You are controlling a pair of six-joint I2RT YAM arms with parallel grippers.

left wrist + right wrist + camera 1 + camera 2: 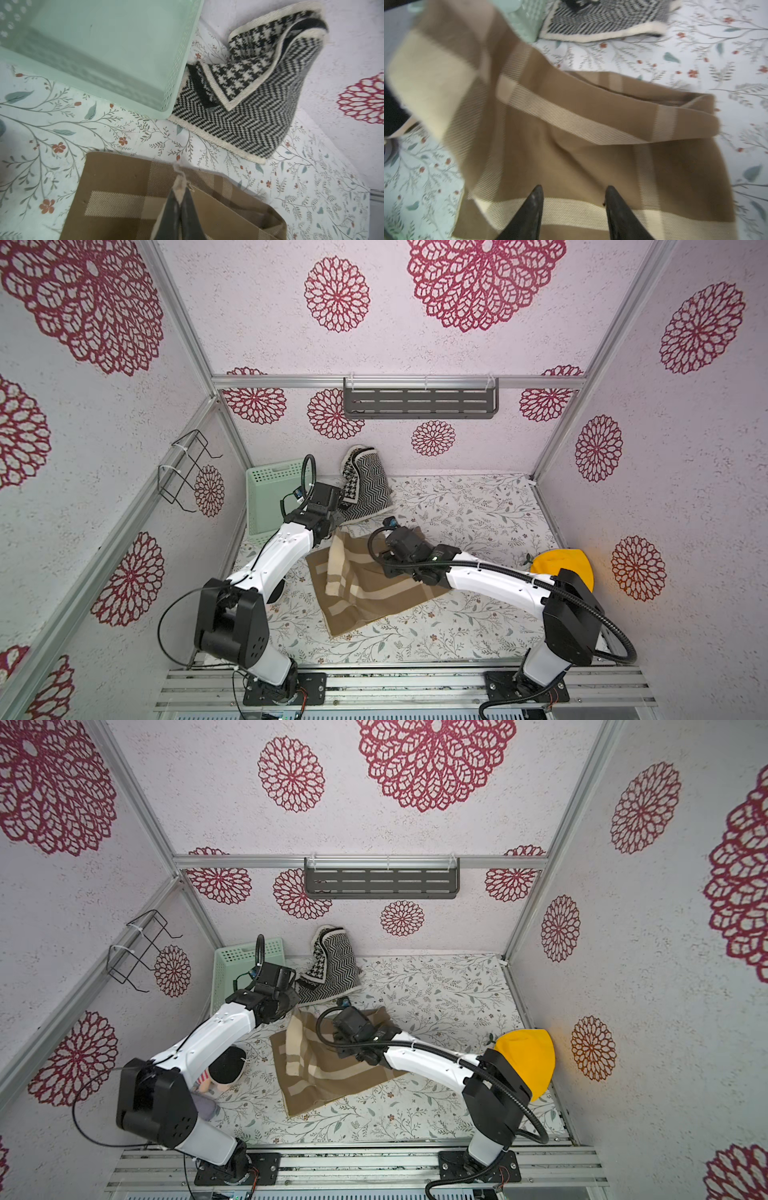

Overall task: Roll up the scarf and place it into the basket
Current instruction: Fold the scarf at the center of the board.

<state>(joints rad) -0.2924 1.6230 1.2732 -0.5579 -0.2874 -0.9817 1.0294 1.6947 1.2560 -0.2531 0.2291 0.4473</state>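
1. The scarf [374, 597], tan with cream bands, lies mid-table in both top views, mostly flat, with its nine o'clock edge lifted and folded over itself
2. The left gripper [180, 193] is clamped on a tuft of that raised cream edge, its jaws pressed together around the cloth
3. The right gripper [574, 188] hangs over the scarf's far half with its jaws apart and nothing between them; the cloth lies beneath the tips
4. The step in hand looks like starting the roll. It would go best if the right jaws close on the same folded edge, level with the left grip, so both ends turn together. Even tension should stop the roll coning, and a low lift should keep the flat half from dragging
5. The basket [270, 497] stands empty at ten o'clock from the scarf, near but apart, against the back corner
6. A black-and-white knit cloth [365, 485] sits at twelve o'clock, touching the basket's side, so the carry path wants to stay clear of it
7. A yellow cloth [561, 568] lies at three o'clock, well apart, on the floral table [457, 510]
8. No brand, label or writing can be read on any of these
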